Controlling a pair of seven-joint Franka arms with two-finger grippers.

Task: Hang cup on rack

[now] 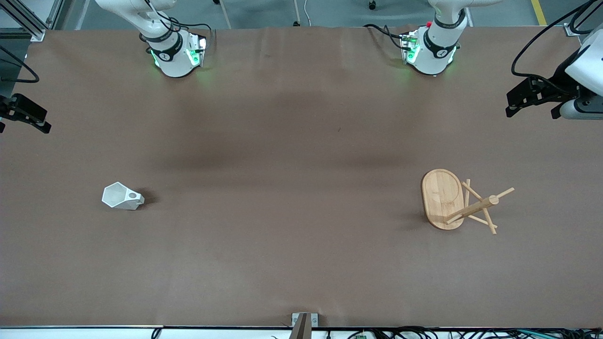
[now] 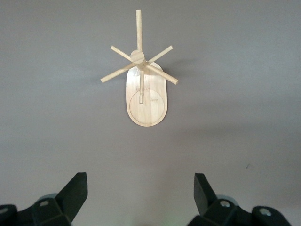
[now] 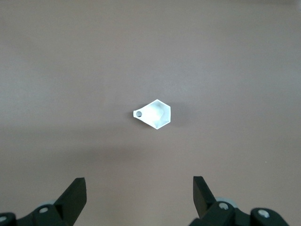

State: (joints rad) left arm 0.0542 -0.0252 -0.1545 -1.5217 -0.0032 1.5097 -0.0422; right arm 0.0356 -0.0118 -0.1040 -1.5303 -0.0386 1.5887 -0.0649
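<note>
Both end effectors, left (image 2: 139,195) and right (image 3: 139,195), hang released, above the rack (image 1: 444,199) and cup (image 1: 122,197).

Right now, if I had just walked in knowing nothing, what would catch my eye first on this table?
Two small things on a wide brown table: a white faceted cup toward the right arm's end, and a bamboo rack with thin pegs toward the left arm's end. Each arm waits high above with an open pincer: the right pincer over the cup, the left pincer over the rack.
</note>
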